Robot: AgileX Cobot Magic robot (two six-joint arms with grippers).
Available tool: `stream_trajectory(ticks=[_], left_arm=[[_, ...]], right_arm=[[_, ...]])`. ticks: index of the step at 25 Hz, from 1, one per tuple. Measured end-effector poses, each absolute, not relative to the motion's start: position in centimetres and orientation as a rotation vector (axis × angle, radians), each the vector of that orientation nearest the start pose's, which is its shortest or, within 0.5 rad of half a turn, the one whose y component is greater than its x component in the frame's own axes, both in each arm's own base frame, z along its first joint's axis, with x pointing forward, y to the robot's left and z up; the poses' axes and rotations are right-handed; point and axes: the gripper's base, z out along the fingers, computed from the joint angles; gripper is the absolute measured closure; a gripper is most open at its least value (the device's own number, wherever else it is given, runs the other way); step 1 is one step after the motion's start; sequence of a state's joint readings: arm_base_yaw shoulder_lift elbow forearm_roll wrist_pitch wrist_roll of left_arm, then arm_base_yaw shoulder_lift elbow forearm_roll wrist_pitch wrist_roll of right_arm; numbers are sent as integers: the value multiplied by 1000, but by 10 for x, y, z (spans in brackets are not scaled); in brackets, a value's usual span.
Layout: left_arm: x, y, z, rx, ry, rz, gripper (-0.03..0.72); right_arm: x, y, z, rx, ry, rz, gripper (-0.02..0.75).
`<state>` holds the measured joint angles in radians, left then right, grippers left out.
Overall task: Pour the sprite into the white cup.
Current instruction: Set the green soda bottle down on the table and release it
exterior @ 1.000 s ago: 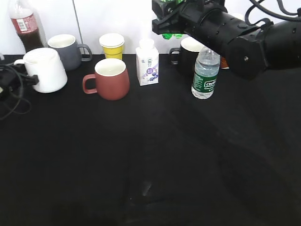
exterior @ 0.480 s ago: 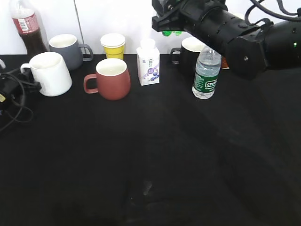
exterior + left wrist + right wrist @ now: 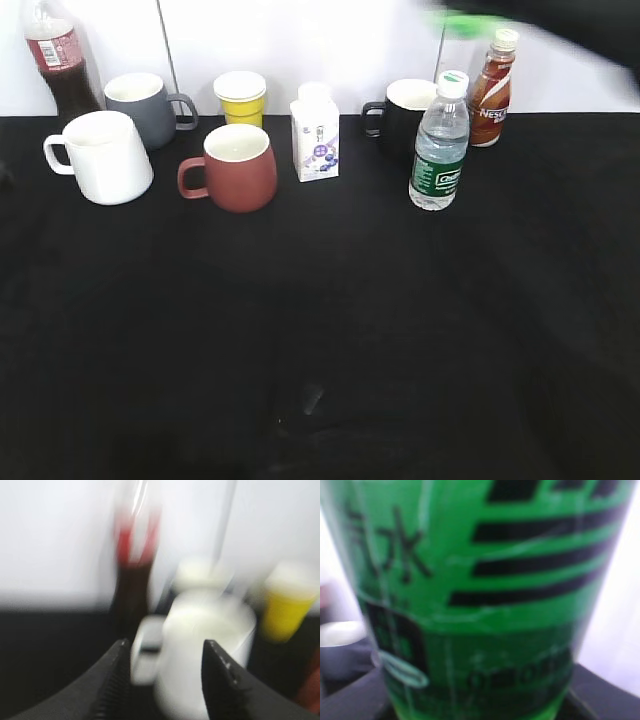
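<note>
The white cup (image 3: 100,155) stands at the far left of the black table, handle to the left. In the left wrist view it (image 3: 205,650) shows blurred just beyond my left gripper (image 3: 165,680), which is open with its jaws wide apart and nothing in them. The sprite (image 3: 480,580) fills the right wrist view, its green label close to the camera, and my right gripper (image 3: 477,707) is shut on it. In the exterior view the sprite is only a green blur (image 3: 470,22) at the top edge, under the dark blurred right arm (image 3: 560,15). The left gripper is out of the exterior view.
Along the back stand a cola bottle (image 3: 58,60), a grey mug (image 3: 140,108), a yellow cup (image 3: 240,98), a small carton (image 3: 315,135), a black mug (image 3: 405,115), a water bottle (image 3: 438,155) and a brown bottle (image 3: 490,90). A red-brown mug (image 3: 235,168) stands in front.
My right arm has swung up and to the right with the sprite, almost out of the exterior view. The left gripper and cables have left the left edge. The white cup had shifted slightly right.
</note>
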<state>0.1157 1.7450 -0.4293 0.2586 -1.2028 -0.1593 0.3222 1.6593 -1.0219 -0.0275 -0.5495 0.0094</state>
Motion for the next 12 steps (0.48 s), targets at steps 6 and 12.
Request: stream_trajectory(ticks=[6,12], left_arm=[[254,0,213,184,1694,-164,319],[245,-12,207,245,1856,-231,319]], right_arm=[[358,16,208,-49,1754,37,344],[403,17,88,-33,1726,58,344]])
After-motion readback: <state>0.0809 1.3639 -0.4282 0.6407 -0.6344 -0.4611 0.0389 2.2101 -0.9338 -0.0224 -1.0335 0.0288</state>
